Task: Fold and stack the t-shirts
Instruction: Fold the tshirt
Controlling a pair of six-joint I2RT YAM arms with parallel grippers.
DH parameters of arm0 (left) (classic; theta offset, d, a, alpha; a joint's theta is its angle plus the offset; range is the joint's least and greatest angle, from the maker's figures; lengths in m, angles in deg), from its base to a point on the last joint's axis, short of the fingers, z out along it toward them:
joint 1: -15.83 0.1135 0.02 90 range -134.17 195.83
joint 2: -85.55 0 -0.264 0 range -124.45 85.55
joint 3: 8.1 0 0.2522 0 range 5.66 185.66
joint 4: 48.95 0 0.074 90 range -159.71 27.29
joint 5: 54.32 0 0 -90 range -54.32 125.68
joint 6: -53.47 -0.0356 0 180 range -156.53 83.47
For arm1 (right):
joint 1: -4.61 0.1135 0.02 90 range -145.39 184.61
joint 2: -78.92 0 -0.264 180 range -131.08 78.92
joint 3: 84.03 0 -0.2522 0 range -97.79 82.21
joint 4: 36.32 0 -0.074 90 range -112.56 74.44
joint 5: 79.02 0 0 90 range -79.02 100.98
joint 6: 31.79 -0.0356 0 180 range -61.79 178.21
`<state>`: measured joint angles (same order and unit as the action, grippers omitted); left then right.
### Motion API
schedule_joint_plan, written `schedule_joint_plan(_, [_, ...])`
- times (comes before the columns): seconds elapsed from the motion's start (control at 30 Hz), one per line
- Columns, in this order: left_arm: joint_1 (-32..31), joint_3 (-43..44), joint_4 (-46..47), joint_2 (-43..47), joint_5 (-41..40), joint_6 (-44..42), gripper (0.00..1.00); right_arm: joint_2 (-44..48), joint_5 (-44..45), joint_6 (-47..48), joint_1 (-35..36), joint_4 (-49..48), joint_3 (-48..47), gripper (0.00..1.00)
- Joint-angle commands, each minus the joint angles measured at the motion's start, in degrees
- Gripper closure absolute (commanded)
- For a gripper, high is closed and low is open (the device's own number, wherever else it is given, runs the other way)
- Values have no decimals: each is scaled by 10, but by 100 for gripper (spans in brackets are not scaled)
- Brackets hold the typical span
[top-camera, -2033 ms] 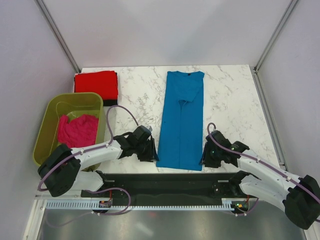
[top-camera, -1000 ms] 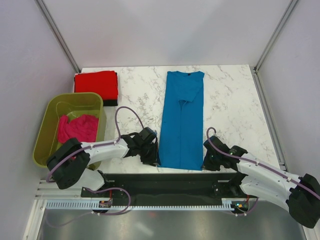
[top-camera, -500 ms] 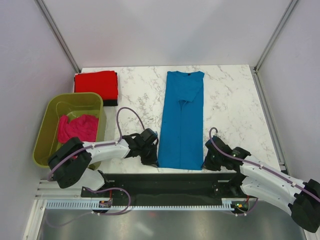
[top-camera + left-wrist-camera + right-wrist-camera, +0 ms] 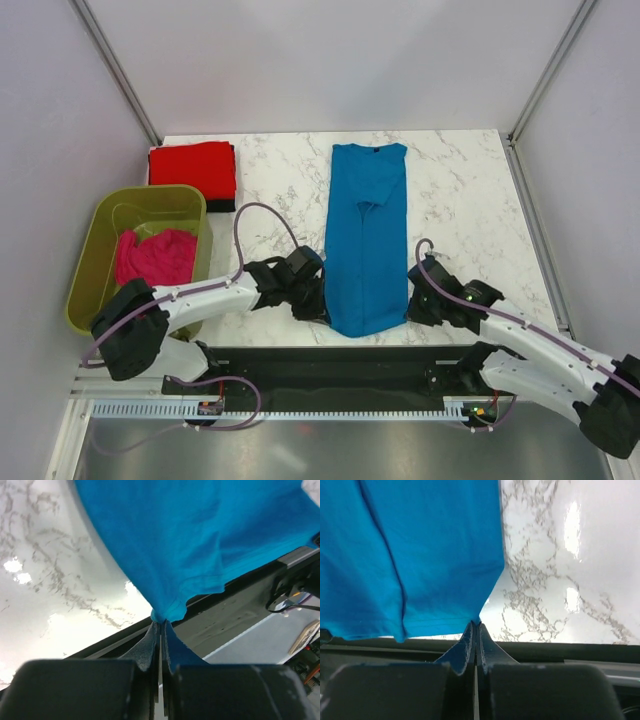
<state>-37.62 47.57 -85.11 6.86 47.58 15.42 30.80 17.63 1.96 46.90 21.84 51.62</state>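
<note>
the top view is bright and even, lit from above, sharp to its edges; shadows on the desk (image 4: 270,190) are short and soft. in both wrist views white glare spots sit on the marble, at the left in the left view, at the right in the right view. the fingers (image 4: 145,647) near each lens are dark and blurred; the blue t-shirt (image 4: 200,530) looks slightly soft.

From above, your left arm (image 4: 205,292) at 8 o'clock and your right arm (image 4: 530,335) at 4 o'clock are white shells with bulky black joints and black wrist housings. A thin lilac cable (image 4: 238,232) runs along each. In the wrist views, the fingers (image 4: 150,640) are dark wedges tapering to thin tips, with blocky black bodies at 6 o'clock.
</note>
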Motion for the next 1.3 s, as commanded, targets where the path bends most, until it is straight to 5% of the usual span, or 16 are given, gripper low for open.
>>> schedule_joint_plan(0.0, [10, 49, -27, -27, -19, -3, 98, -61, 53, 46, 4, -14, -50, 100])
schedule_joint_plan(0.7, [164, 392, -114, -272, -29, -140, 98, -390, 35, 309, -164, -133, -308, 100])
schedule_joint_plan(1.27, [255, 612, -145, -430, 8, -186, 98, -563, -5, 338, -252, -114, -513, 100])
